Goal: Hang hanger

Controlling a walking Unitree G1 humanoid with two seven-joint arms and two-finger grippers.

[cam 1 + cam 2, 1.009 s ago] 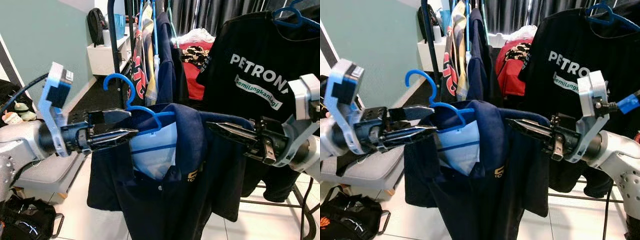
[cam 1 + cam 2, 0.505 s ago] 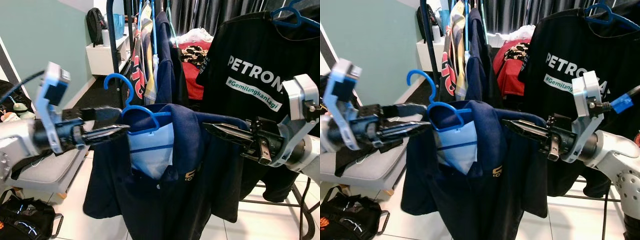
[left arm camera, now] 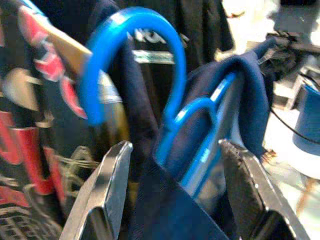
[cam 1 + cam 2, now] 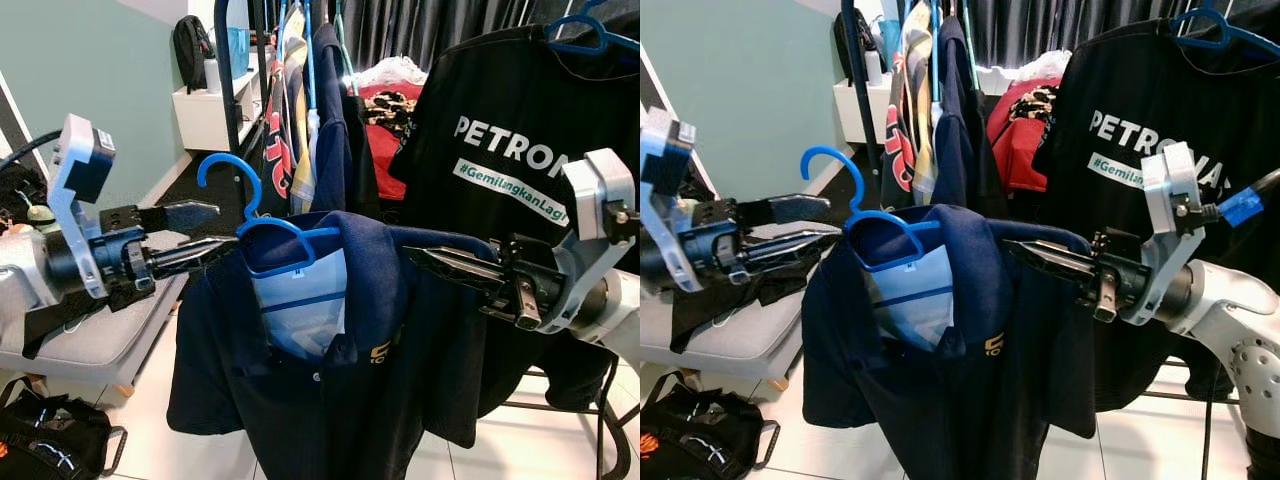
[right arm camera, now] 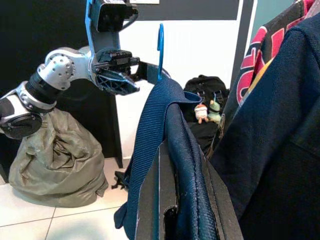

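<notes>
Blue plastic hanger with a dark navy polo shirt draped over it, held up in mid-air in front of the robot. Long bar of the hanger running side to side, from one arm to the other, hook curling up from the middle, at the shirt's collar. Tall dark clothes rack pole with hanging shirts just behind and above the hook, so a lift up and forward probably needed to hang it.

Left gripper on the left side, nearer to the hook than the other arm. Fingers apart, one on each side of the shirt's shoulder and the blue hook stem; not clamped, and hard to tell if either finger touches the cloth.

Right gripper at the other end, fingers on either side of the navy shoulder, carrying that side. Both fingers in view, closed on the cloth between them.

Black T-shirt with white letters hanging at the right, behind the right arm.
</notes>
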